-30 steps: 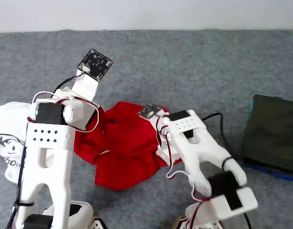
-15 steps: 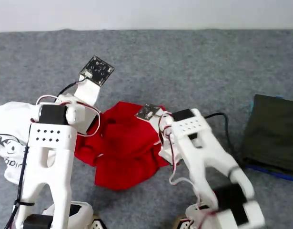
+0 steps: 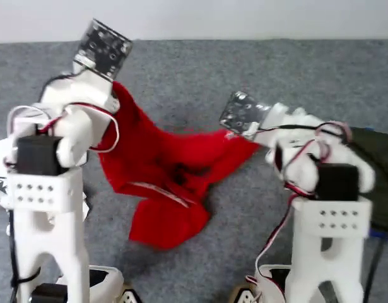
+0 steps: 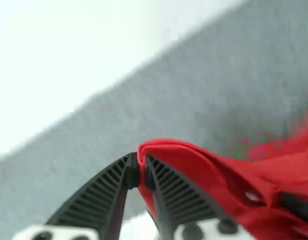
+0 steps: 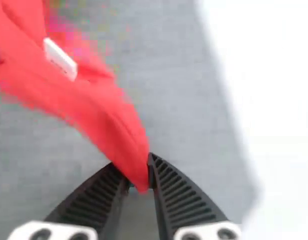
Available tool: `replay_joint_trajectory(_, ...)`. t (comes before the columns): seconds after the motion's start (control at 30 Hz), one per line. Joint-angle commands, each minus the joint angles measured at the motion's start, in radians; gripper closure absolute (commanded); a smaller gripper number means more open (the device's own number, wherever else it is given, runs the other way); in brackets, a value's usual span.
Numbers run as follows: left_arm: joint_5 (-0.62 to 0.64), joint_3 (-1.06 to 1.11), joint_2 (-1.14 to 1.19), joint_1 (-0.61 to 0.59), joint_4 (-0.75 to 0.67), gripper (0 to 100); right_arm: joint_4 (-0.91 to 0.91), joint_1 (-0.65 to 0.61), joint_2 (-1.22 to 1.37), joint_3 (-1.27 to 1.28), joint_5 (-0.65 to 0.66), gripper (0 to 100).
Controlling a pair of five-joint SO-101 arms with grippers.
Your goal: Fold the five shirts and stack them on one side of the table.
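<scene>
So I'm working over a grey, fuzzy, carpet-like table cover (image 3: pixel 200 82), kinda speckled up close. Along its far edge there's a plain white wall (image 3: pixel 244 19), and the two meet in a pretty straight line.

Lab-style workbench, grey felt table (image 3: pixel 244 82), white wall (image 3: pixel 244 19)

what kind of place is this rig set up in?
Likely a lab bench for cloth-folding trials: a table with a grey felt-like cover against a plain white wall, left gripper and right gripper shut on a red shirt, and a folded dark shirt at the table's edge.
</scene>
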Motion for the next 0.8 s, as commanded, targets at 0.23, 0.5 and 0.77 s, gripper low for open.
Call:
replay_joint_trajectory(0.23,-0.189,-0.367,-0.04,0.008,-0.025,99,-0.262,0.048,-0.035,-0.328,0.133,98.8)
replay_joint_trajectory(0.5,-0.339,-0.57,-0.032,0.006,-0.026,99,-0.467,0.108,-0.042,-0.334,0.16,98.8)
replay_joint_trajectory(0.77,-0.423,-0.762,-0.032,0.005,-0.035,99,-0.506,0.223,-0.09,-0.336,0.144,98.8)
